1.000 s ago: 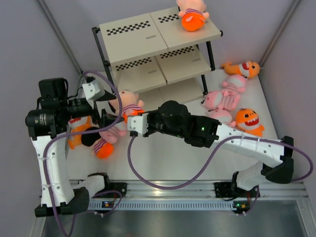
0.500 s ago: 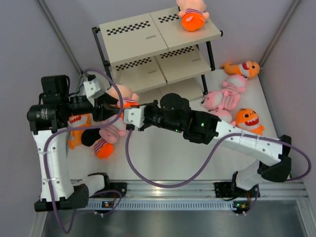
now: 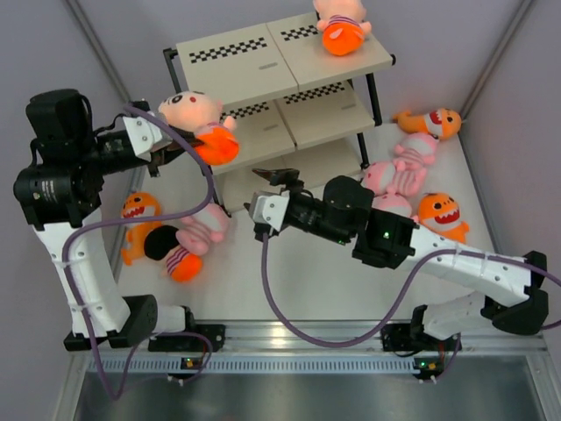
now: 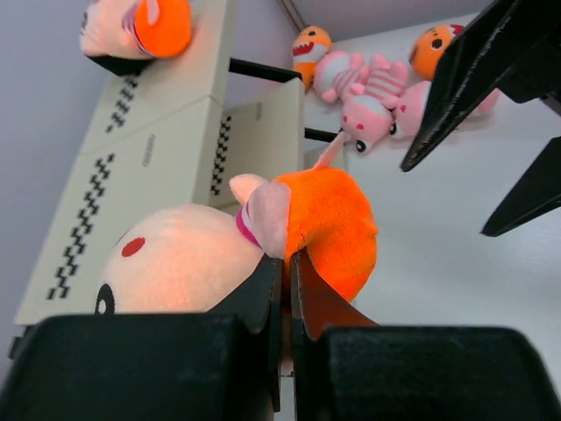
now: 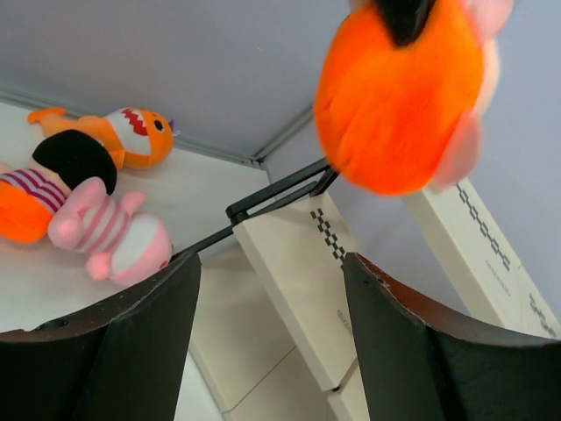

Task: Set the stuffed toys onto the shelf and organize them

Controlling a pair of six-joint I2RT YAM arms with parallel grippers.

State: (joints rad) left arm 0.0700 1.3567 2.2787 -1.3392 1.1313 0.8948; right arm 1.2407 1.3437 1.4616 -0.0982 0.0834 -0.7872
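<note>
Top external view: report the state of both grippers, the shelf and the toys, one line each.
Left gripper, shut on the peach-headed plush doll, lifted off the white table.
Right gripper, open, empty.
Three-tier black-framed beige shelf, upright.
Orange-bottomed doll, lying on the top board.
Pink striped plush animals, lying on the table, unshelved.

Three dolls: a doll (image 3: 342, 24) at the far right corner of the top board of the one shelf (image 3: 237, 74), a doll (image 3: 197, 123) aloft off its left edge, and a dark-haired doll (image 3: 171, 253) near the left edge of the table (image 3: 307, 272).

Three sharks: a shark (image 3: 136, 219) by the left edge, a shark (image 3: 429, 121) in the far right corner, and a shark (image 3: 441, 215) by the right edge.

Four pink animals, it seems: a pink animal (image 3: 206, 230) on the left, and bunched by the right edge a pink animal (image 3: 416, 147), a pink animal (image 3: 390, 178) and a half-hidden pink animal (image 3: 399, 206).
</note>
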